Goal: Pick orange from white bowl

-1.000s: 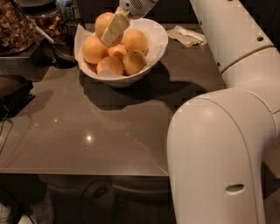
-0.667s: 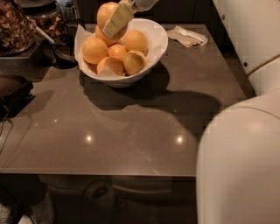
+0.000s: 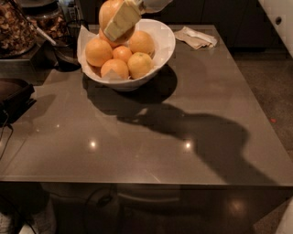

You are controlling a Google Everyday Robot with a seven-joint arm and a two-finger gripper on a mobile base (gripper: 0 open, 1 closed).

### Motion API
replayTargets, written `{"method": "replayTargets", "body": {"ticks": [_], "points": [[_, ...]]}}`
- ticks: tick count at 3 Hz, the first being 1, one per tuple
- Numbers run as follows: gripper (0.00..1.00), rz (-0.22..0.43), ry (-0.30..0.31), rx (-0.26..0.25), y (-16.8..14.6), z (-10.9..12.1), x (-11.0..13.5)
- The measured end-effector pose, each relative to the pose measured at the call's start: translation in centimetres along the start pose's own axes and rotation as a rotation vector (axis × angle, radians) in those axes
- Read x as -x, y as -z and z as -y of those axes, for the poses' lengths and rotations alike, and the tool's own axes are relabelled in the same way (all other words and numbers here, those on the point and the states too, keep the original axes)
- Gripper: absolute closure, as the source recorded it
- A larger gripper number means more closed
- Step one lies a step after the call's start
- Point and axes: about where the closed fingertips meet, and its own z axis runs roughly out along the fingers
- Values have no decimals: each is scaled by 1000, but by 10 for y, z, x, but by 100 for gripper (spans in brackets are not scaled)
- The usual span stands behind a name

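The orange (image 3: pixel 107 11) hangs above the back-left part of the white bowl (image 3: pixel 167 39), higher than its rim and apparently clear of the heap. The gripper (image 3: pixel 118 23) is clamped on it: one pale finger lies slantwise across the front, while the other is hidden behind the fruit.

I judge it firm, fairly heavy for its size and smooth-skinned, so it could roll or slip in a two-point pinch. The best hold is across its widest middle, with moderate squeeze (the rind gives a little but bruises).

Below it, six other oranges (image 3: pixel 98 51) sit inside the bowl on a paper liner (image 3: pixel 82 39). The bowl stands on a dark table (image 3: pixel 183 137), with a crumpled napkin (image 3: pixel 197 37) just to its right.
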Motion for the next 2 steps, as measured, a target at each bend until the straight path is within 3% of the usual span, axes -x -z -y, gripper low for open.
{"method": "replayTargets", "body": {"ticks": [1, 2], "points": [[100, 19, -16, -13, 8, -3, 2], [100, 56, -61, -58, 34, -25, 2]]}}
